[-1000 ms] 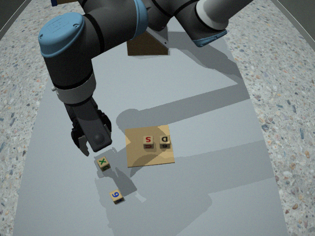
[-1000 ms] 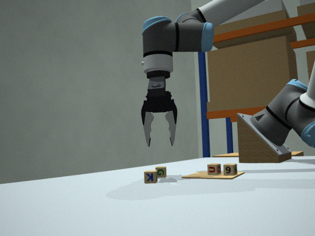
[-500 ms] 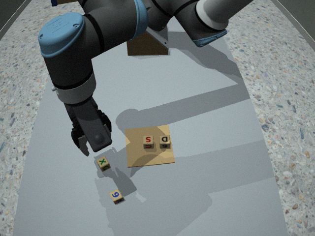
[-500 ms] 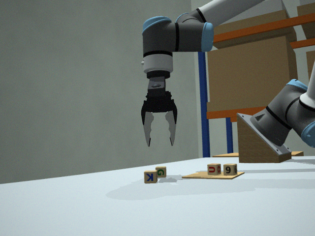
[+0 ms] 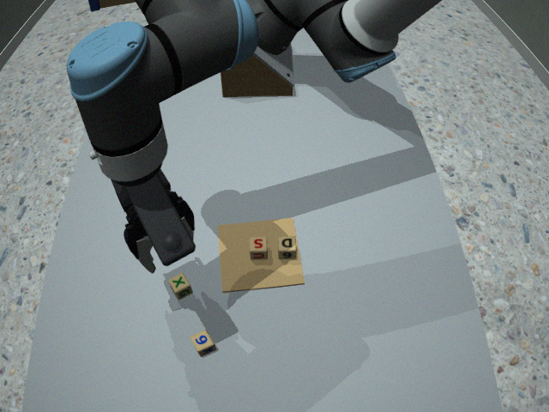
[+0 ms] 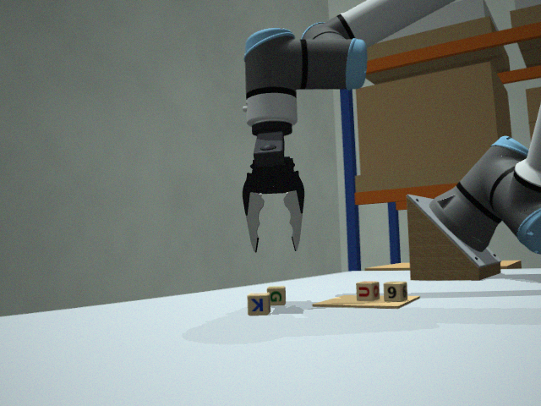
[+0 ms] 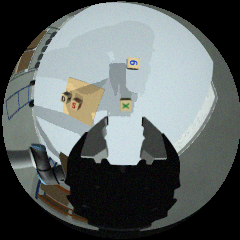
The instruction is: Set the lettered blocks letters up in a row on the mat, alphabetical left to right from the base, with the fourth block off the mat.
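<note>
Wooden X block (image 5: 178, 285) sits off the mat (image 5: 234, 279), so my gripper (image 6: 274, 249) hangs above it, half open and empty, narrowed to fit around it.

Blocks S (image 5: 257, 244) and D (image 5: 286, 243) sit on the mat (image 5: 248, 276); X (image 5: 178, 282) and 9 (image 5: 202, 340) lie off it.

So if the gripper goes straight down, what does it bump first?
Probably the block with the green X, or the table right beside it. The gripper hangs empty, partly open, roughly above that block; exact alignment is unclear.
</note>
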Available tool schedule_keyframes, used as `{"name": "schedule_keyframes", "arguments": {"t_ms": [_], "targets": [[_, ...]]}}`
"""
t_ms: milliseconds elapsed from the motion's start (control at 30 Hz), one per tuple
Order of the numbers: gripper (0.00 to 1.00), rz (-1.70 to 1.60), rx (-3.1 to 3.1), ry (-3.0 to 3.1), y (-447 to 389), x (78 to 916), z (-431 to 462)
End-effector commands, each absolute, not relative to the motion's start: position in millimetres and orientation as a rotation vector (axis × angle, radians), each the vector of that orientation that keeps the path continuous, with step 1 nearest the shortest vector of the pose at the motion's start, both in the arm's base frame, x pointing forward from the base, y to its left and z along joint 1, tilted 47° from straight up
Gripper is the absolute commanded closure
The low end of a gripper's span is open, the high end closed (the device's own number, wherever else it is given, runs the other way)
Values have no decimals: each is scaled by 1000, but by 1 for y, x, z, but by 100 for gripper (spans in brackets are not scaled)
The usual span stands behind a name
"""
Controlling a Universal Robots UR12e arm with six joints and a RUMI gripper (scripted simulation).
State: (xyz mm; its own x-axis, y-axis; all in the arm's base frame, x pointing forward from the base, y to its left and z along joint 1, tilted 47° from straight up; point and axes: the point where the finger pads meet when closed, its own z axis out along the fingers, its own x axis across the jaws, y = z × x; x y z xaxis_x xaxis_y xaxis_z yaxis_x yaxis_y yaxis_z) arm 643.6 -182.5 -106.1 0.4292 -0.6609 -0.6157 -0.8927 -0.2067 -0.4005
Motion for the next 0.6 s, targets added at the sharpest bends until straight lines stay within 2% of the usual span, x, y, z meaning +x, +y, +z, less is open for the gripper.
{"name": "schedule_keyframes", "arguments": {"t_ms": [0, 567], "targets": [[60, 402, -1953, 1311, -183, 644, -106], [60, 402, -1953, 1311, -174, 646, -115]]}}
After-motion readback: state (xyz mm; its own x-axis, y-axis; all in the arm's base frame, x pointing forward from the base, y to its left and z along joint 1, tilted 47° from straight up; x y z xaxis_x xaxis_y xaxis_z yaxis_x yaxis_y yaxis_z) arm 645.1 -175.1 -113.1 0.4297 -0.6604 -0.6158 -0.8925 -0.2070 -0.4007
